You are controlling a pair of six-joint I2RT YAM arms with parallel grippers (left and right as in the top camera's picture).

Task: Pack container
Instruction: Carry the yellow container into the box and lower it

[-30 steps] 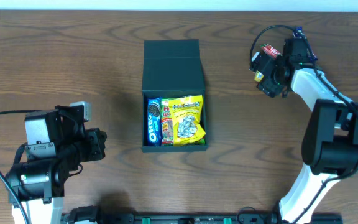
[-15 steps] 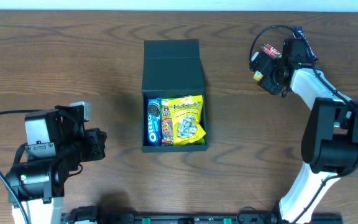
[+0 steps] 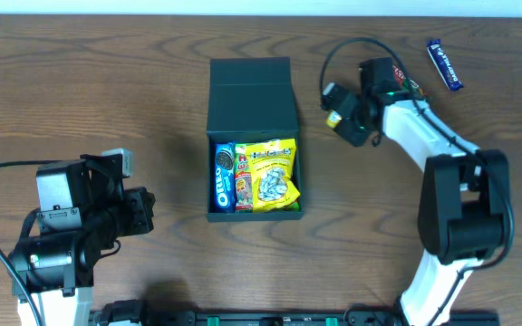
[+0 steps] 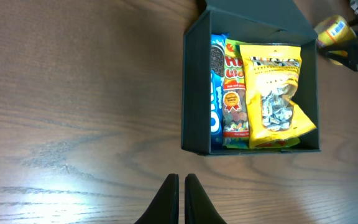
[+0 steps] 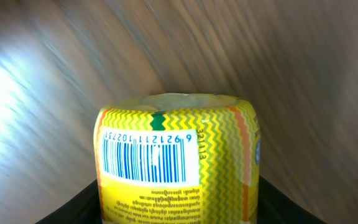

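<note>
While the right gripper (image 3: 343, 118) is clamped on a yellow packet (image 5: 178, 155) with a barcode, holding it just right of the container (image 3: 252, 101) and not yet over it, the packing looks well on but unfinished. The container sits mid-table with its flap lid thrown back to the far side. Its near half already holds an Oreo pack (image 3: 224, 178) on the left, a red-and-green packet (image 3: 242, 177) beside it, and a yellow bag (image 3: 273, 177) filling the right. The held packet has to go in next, by my reading. A blue bar (image 3: 444, 64) lies at the far right, well apart, possibly also to pack. Closing the lid would come last. The left gripper (image 4: 180, 198) rests near left, jaws pressed together, empty.
</note>
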